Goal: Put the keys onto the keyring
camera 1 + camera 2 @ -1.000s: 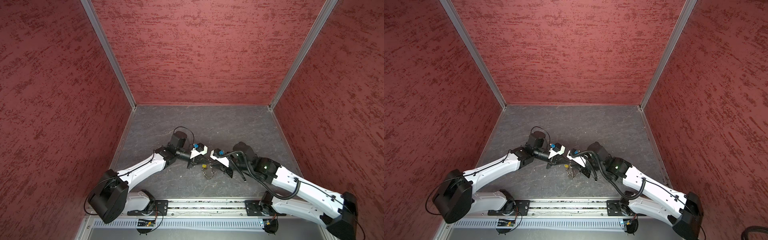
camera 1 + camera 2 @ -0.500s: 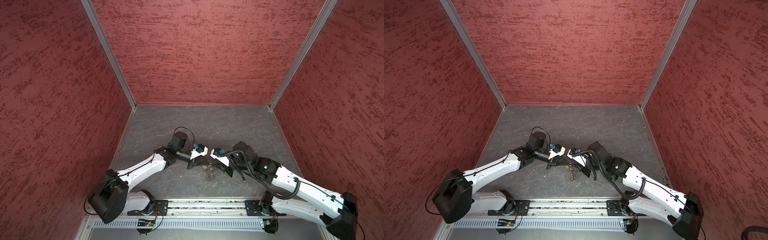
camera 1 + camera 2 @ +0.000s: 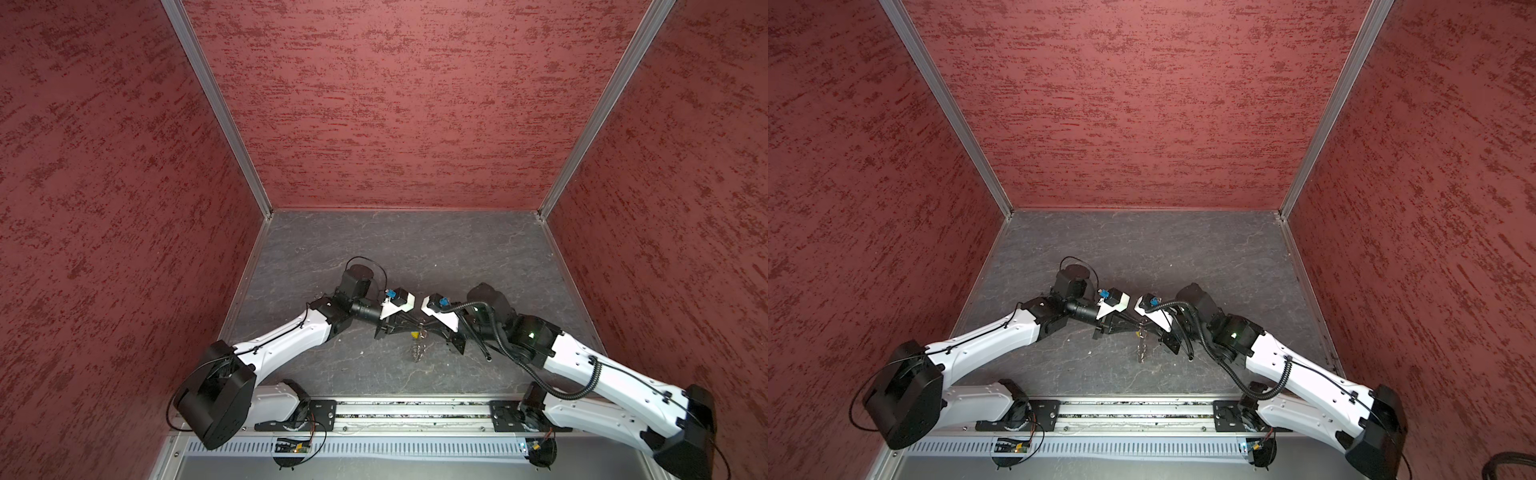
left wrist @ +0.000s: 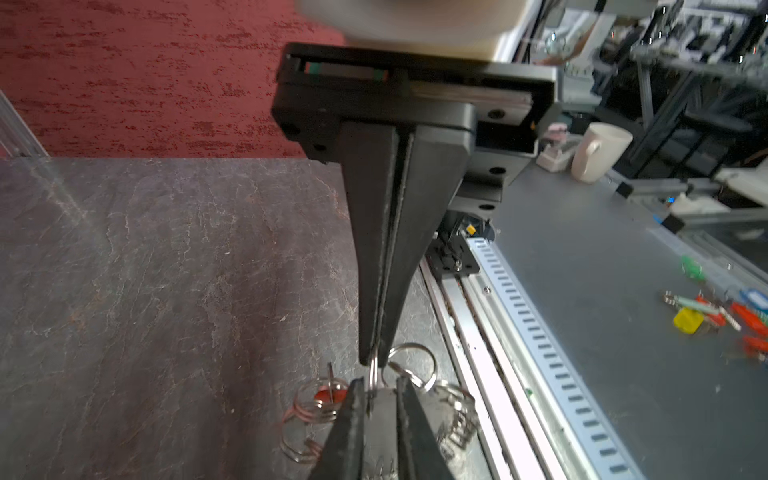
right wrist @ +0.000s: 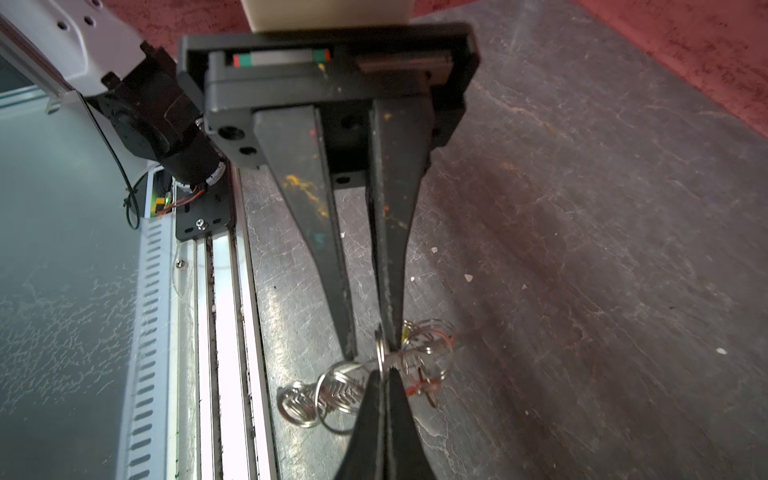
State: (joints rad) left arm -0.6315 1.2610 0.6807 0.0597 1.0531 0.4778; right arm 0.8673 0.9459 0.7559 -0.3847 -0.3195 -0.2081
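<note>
On the left, the left gripper reaches rightward over the middle of the table. Its jaws are parted by a narrow gap through which we see the table, and nothing is clamped between them. One of its fingers touches the keyring at the tip, and the other stands clear of it. Just at that touching tip sits the yellow key. We cannot tell whether it already hangs on a ring.

In the middle, the keyring is held up where the two grippers meet nose to nose. From there its long axis runs toward the near edge, a string of silver rings trailing away. We cannot make out whether its end rests on the table. The red key shows among the rings close to the pinch.

On the right, the right gripper has its jaws pressed together on one ring, held edge-on toward the left jaws. We judge that the coming move turns on this: the pinched ring lies right at the left gripper's mouth, a little to one side of its gap. The left arm is therefore the one placed to shift slightly across and close.
</note>
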